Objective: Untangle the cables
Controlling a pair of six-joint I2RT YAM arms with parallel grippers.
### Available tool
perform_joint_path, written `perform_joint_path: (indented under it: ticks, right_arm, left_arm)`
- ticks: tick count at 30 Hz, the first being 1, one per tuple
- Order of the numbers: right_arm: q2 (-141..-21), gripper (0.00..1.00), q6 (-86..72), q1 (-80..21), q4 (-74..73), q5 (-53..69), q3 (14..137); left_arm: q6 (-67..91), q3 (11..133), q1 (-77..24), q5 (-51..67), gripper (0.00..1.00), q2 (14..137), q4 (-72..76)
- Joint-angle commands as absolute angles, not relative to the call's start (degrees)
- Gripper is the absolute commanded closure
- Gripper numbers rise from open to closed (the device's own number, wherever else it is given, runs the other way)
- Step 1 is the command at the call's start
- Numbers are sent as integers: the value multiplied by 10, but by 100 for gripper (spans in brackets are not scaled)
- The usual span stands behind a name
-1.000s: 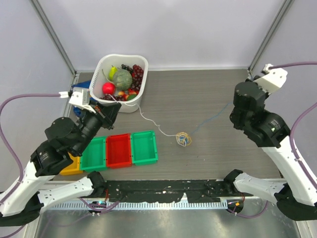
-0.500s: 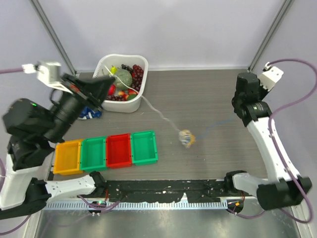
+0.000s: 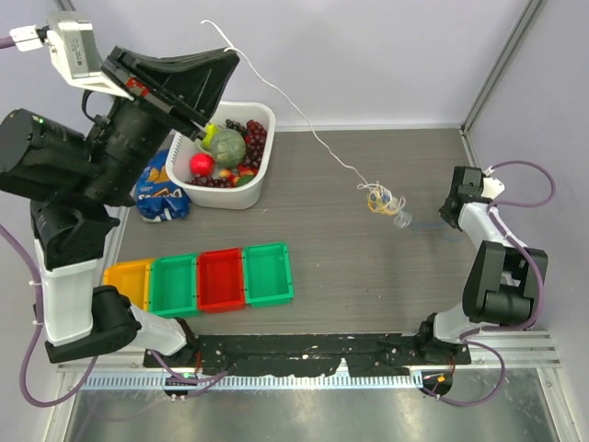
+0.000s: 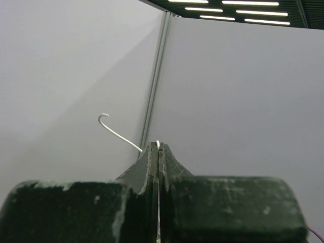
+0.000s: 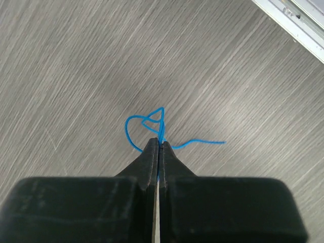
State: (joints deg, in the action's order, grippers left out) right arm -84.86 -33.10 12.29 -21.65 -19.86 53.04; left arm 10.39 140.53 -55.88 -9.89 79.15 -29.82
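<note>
The light, floppy cables are stretched between both arms: the white cable (image 4: 119,133) is pinched tight in the left gripper (image 4: 158,148) at 10 o'clock, the blue cable (image 5: 127,129) in the right gripper (image 5: 158,143) at 3 o'clock, and the ends near the knot (image 3: 377,196) are best gripped.

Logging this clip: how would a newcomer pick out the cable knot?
On the grey table, look right of the white fruit basket. The knot ends the white cable running down from the left claw; it is the only yellow-orange clump.
</note>
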Motion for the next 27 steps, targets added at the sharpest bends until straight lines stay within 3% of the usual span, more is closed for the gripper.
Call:
perform_joint_path:
  ticks: [1, 5, 7, 8, 9, 10, 12, 15, 17, 23, 27]
  right_arm:
    - [-888, 99, -323, 145, -181, -226, 557]
    - [-904, 98, -302, 146, -198, -234, 578]
    - [-886, 81, -285, 137, -197, -181, 583]
    - [-862, 59, -280, 120, -186, -134, 575]
    - [-845, 50, -279, 109, -185, -114, 570]
    - [-815, 31, -275, 83, -179, -86, 567]
    - [-769, 17, -259, 35, -196, -94, 578]
    - [-728, 17, -246, 0, -216, -52, 599]
    - [-694, 18, -225, -68, -200, 63, 592]
    - [-541, 18, -175, -226, -65, 176, 471]
    - [-505, 17, -185, -294, 29, 222, 417]
  left_arm:
    - [81, 1425, -560, -104, 100, 791, -201]
    - [89, 1452, -561, -99, 100, 815, -197]
    - [100, 1435, -560, -89, 100, 819, -199]
    - [105, 1418, -561, -85, 100, 817, -198]
    - [110, 1400, -560, -84, 100, 817, -194]
    - [112, 1382, -560, -84, 100, 816, -192]
    - [115, 1354, -561, -82, 100, 814, -188]
    - [116, 1332, -561, -77, 100, 816, -187]
    - [117, 1327, -561, -76, 100, 817, -189]
    - [117, 1317, -561, -69, 100, 815, -179]
    - [129, 1324, -561, -59, 100, 819, -170]
